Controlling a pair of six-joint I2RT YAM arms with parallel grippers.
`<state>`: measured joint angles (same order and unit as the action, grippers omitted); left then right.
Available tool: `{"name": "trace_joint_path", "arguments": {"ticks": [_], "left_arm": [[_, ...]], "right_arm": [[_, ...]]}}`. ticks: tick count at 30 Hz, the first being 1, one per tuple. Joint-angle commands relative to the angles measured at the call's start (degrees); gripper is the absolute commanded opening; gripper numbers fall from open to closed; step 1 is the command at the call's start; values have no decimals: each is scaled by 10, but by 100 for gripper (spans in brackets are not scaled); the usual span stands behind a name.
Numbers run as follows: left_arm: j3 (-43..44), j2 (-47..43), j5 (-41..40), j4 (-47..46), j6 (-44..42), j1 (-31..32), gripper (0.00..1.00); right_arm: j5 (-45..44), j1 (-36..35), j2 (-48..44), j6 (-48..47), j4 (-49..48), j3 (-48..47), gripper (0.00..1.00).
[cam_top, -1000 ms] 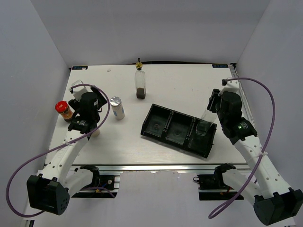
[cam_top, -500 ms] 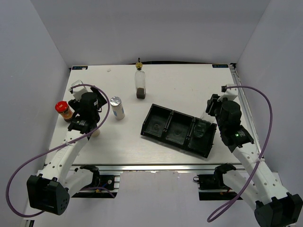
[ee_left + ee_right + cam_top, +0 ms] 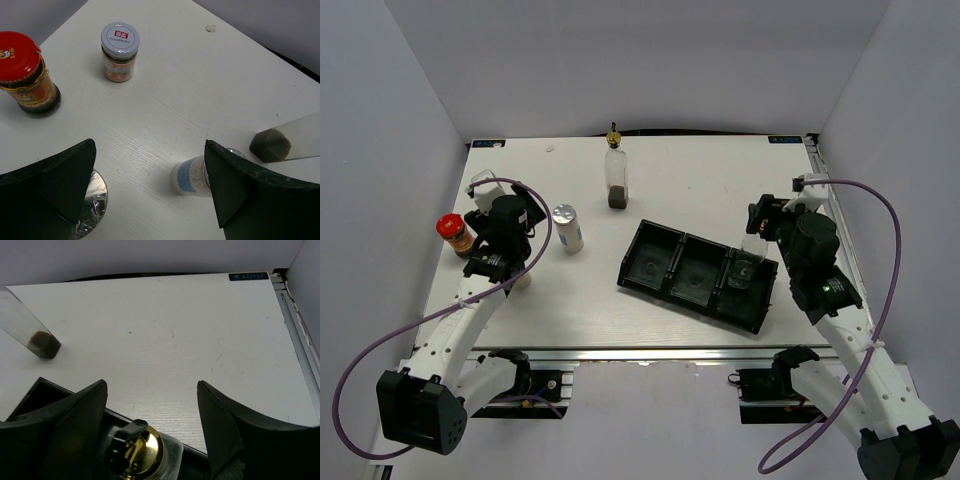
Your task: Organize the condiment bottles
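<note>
One tall clear bottle [image 3: 616,178] with a gold pourer stands at the back centre, and its dark base [image 3: 44,346] shows in the right wrist view. A second bottle [image 3: 748,264] stands in the right compartment of the black tray [image 3: 650,255]. Its gold top [image 3: 142,450] sits low between the open fingers of my right gripper [image 3: 151,385], touching neither. My left gripper [image 3: 150,150] is open over bare table. A silver-capped shaker [image 3: 192,175] lies beyond its right finger and another silver cap [image 3: 92,202] under its left finger. Farther off stand a red-capped jar [image 3: 25,70] and a small pale-lidded jar [image 3: 120,51].
The tray's left and middle compartments [image 3: 692,272] hold nothing. The table's right edge rail [image 3: 300,340] runs close to my right gripper. White walls close in the back and both sides.
My right gripper has opened and let go of the bottle, which now stands in the tray's right compartment. The right arm shifted slightly. The left arm has not moved.
</note>
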<state>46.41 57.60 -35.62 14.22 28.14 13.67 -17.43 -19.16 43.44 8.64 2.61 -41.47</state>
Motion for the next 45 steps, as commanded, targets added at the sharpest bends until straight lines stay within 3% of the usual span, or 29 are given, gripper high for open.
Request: {"name": "trace_joint_path", "arguments": {"ticks": [1,2,3,12,18,27,38,42,45], "left_arm": [[2,-8,-6,3,3,-2,98],[3,-8,-6,4,3,-1,98],[3,-7,-4,3,3,-2,98],[6,-7,-9,11,2,-2,98],[4,-11,-3,7,0,-2,98],[4,-2,0,1,-3,-2,98],[8,4,-12,-1,-5,-2,98],[6,7,-10,-2,-6,-2,98],[9,9,-17,1,-7,-2,98]], "right_arm": [[53,1,1,-17,8,-70,78],[68,0,5,-20,26,-86,80],[98,1,10,-27,38,-121,89],[244,-10,114,-71,103,-312,90],[212,-125,297,-126,138,-441,89],[220,-168,570,-102,21,-604,89],[238,-168,786,-45,-132,-739,89],[231,-168,838,-46,-167,-776,82],[237,-168,867,-46,-168,-807,69]]}}
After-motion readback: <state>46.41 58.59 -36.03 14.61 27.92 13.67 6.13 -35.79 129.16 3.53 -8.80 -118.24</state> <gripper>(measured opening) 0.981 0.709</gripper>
